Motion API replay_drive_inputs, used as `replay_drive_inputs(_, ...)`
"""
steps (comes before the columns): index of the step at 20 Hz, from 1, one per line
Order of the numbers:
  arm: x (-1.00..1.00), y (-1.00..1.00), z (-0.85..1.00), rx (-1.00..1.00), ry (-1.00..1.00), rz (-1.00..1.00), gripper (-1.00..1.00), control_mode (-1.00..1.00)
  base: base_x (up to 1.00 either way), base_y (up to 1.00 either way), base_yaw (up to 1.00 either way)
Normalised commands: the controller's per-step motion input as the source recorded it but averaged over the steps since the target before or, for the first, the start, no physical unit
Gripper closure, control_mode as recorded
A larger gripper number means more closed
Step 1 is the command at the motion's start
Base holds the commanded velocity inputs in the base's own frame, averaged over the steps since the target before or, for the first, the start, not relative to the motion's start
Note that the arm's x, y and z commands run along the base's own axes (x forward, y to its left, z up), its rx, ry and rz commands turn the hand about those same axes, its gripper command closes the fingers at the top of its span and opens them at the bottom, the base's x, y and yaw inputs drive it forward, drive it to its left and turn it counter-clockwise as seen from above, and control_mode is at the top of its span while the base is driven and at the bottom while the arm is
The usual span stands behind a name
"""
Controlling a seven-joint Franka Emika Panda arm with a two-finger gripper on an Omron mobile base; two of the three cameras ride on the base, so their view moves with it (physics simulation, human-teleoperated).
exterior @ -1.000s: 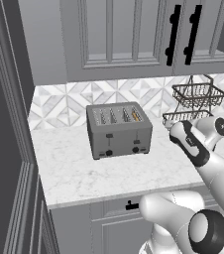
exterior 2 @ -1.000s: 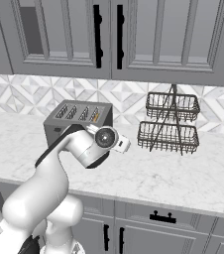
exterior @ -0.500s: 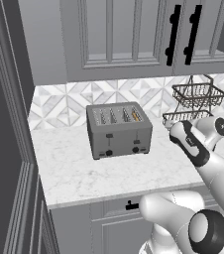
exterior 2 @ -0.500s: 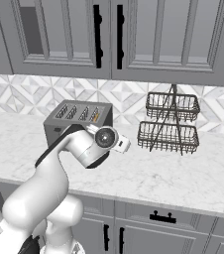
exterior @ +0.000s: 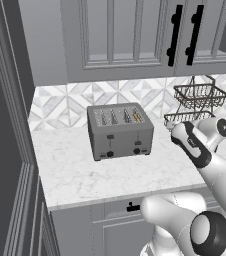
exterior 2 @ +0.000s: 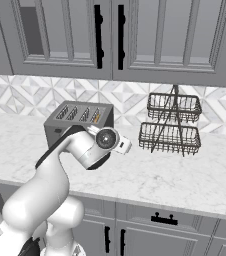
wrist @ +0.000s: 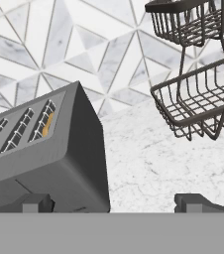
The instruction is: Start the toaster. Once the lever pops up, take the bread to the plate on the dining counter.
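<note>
The grey four-slot toaster stands on the marble countertop against the tiled backsplash. The bread sits down in its right-most slot, showing as a tan sliver. The lever is the right-hand black tab on the toaster's front. My gripper hovers to the right of the toaster, apart from it, pointing past its right side. In the hand view my gripper is open wide with nothing between its tips. The plate and the dining counter are out of view.
A two-tier black wire basket stands on the countertop right of the toaster, close behind my hand. Upper cabinets with black handles hang above. A tall dark panel bounds the left side.
</note>
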Motion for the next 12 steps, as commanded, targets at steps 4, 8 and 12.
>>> replay_drive_inputs(4, 0.00, 0.00, 0.00, 0.00, 0.00, 0.00, -1.00, -1.00, 0.00, 0.00, 0.00)
replay_drive_inputs(8, 0.00, 0.00, 0.00, 0.00, 0.00, 0.00, -1.00, -1.00, 0.00, 0.00, 0.00)
replay_drive_inputs(12, 0.00, 0.00, 0.00, 0.00, 0.00, 0.00, -1.00, -1.00, 0.00, 0.00, 0.00)
